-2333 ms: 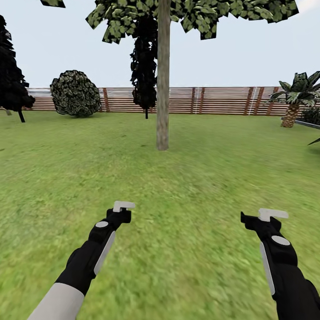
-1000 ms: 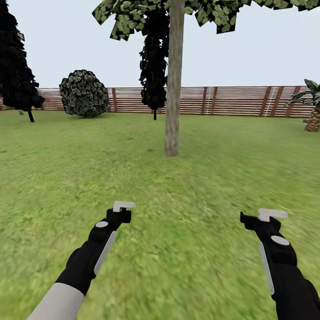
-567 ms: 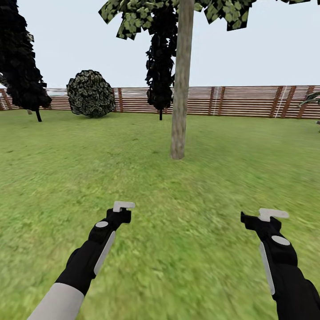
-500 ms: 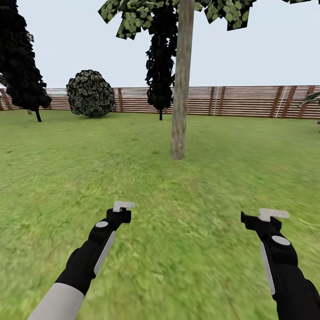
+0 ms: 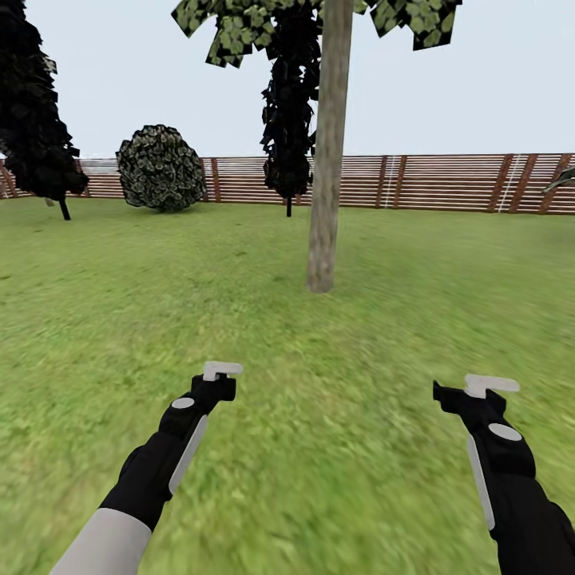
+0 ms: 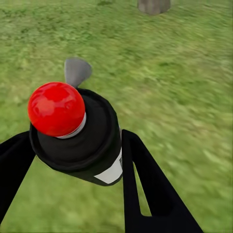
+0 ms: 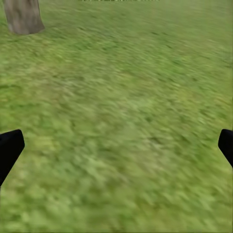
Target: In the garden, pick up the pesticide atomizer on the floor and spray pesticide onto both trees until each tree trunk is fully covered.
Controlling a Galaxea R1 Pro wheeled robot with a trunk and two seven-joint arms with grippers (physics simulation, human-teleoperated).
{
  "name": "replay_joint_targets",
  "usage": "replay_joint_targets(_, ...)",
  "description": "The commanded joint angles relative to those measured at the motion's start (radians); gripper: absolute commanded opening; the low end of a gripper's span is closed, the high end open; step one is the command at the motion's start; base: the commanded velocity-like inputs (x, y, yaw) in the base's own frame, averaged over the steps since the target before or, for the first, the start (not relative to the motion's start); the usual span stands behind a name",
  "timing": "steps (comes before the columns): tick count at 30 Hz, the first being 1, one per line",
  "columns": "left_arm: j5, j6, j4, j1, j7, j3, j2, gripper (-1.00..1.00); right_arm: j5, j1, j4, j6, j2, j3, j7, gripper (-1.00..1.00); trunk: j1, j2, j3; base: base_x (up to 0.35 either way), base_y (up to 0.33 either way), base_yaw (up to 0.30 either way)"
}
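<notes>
My left gripper (image 6: 73, 141) is shut on the pesticide atomizer (image 6: 82, 141), a black bottle with a red round cap, a white label and a grey trigger. In the head view the left gripper (image 5: 217, 382) hovers low over the grass floor (image 5: 319, 447), and the right gripper (image 5: 471, 391) hovers at the right. The right gripper (image 7: 116, 145) is open with only grass between its fingers. One tree stands ahead; its pale grey-brown tree trunk (image 5: 327, 160) rises a few metres beyond both grippers. The trunk's base also shows as the trunk base (image 6: 154, 5) and the trunk base (image 7: 22, 17).
A brown slat fence (image 5: 447, 182) closes the lawn at the back. A black conifer (image 5: 36, 104) stands far left, another conifer (image 5: 287, 120) behind the trunk, and a round bush (image 5: 160, 168) by the fence. Open grass lies on all sides.
The whole view has shifted: the trunk now sits further right and slightly nearer, and the palm at the right has slid out. Both arms hold the same pose.
</notes>
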Motion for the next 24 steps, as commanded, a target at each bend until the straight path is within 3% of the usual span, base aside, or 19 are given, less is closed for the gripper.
replay_joint_targets(1, 0.0, 0.0, 0.0, 0.0, 0.0, 0.0, 0.0, -1.0, 0.0, 0.0, 0.0, 0.0, 0.0, 0.0, 0.0, 1.0, 0.0, 0.0, 0.0, 0.337, 0.0, 0.0)
replay_joint_targets(24, 0.0, 0.0, 0.0, 0.0, 0.0, 0.0, 0.0, -1.0, 0.0, 0.0, 0.0, 0.0, 0.0, 0.0, 0.0, 1.0, 0.0, 0.0, 0.0, 0.337, 0.0, 0.0)
